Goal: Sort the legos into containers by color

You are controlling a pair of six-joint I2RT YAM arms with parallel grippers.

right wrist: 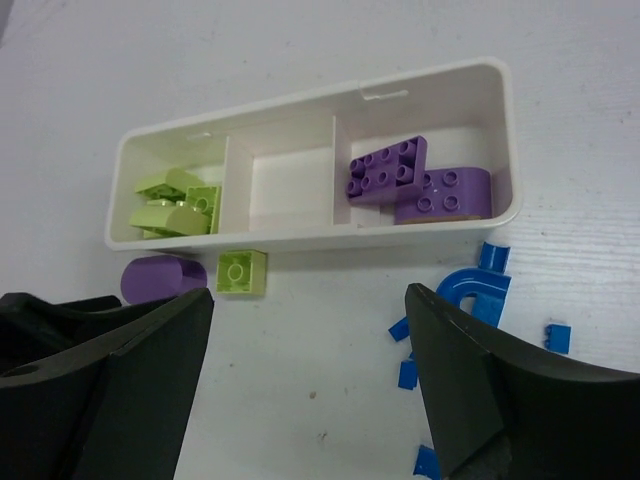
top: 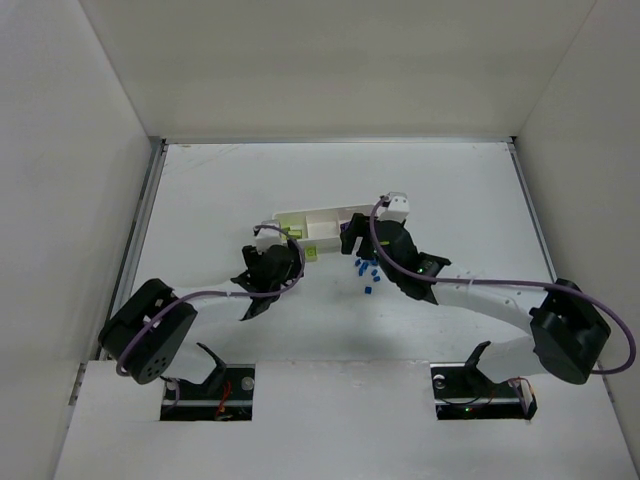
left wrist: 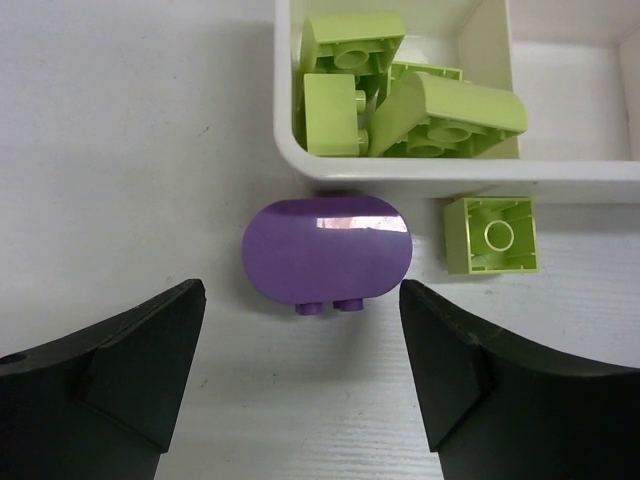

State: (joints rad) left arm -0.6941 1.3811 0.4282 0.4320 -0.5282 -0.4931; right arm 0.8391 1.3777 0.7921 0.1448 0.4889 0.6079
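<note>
The white three-compartment tray (right wrist: pixel 290 240) lies on the table, also in the top view (top: pixel 325 216). Its left compartment holds several lime bricks (right wrist: pixel 175 205), the middle one is empty, the right one holds two purple bricks (right wrist: pixel 420 180). A rounded purple brick (left wrist: pixel 327 248) and a lime square brick (left wrist: pixel 492 235) lie on the table just outside the tray's wall. My left gripper (left wrist: pixel 300 370) is open, just short of the purple brick. My right gripper (right wrist: pixel 310 390) is open and empty over bare table. Several blue bricks (right wrist: pixel 470 295) lie by its right finger.
White walls enclose the table on three sides. The blue bricks also show in the top view (top: pixel 365 270), close by the right gripper. The left gripper (top: pixel 270 265) and right gripper (top: pixel 355 240) are close together near the tray.
</note>
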